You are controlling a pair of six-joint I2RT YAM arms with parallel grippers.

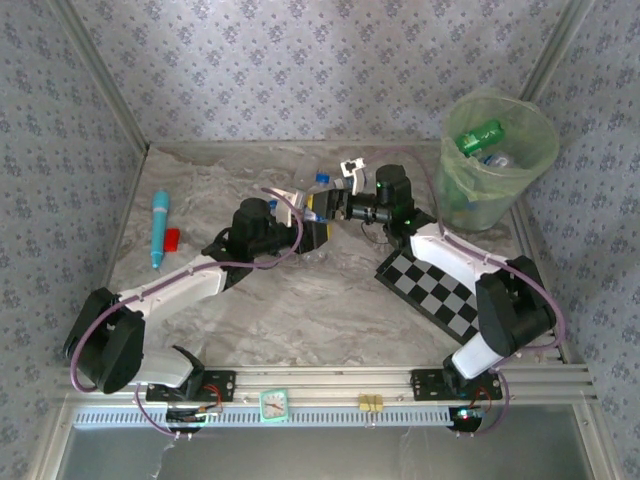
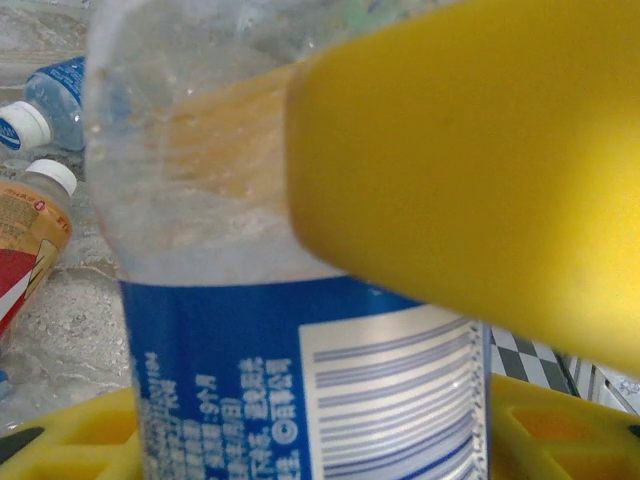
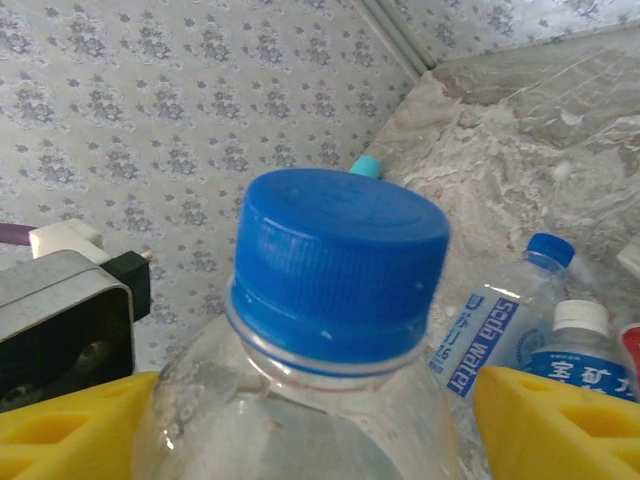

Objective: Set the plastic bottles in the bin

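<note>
**Inspector:** Largest item first.

**Assistant:** A marble-patterned table [image 1: 300,310]. The bin [image 1: 520,190] stands upright at its far right corner, lined with green film. A green bottle [image 1: 480,137] lies inside near the rim, with a clear bottle [image 1: 497,158] just beside it.

**Inspector:** Next.

**Assistant:** A checkerboard [image 1: 435,290] lies flat on the right, in front of the bin. The right arm [image 1: 450,245] passes over its far corner.

**Inspector:** The grippers?

**Assistant:** Both meet at mid-table, well left of the bin. The left gripper [image 1: 312,222] is clamped on a blue-labelled bottle [image 2: 250,380]; in its wrist view a yellow finger [image 2: 470,170] presses across the clear upper body. The right gripper [image 1: 342,206] has its jaws spread, one on each side of a blue-capped bottle [image 3: 340,270], with a sliver of gap showing at one finger. I cannot tell whether that is the bottle the left gripper holds.

**Inspector:** Loose bottles?

**Assistant:** Several lie on the table near the grippers. Among them are a red-orange labelled bottle [image 2: 25,240] with a white cap and a soda-water bottle [image 3: 495,330] with a blue cap.

**Inspector:** Smallest items?

**Assistant:** At the far left lies a turquoise tube [image 1: 160,230], with a small red object [image 1: 172,238] just beside it.
</note>
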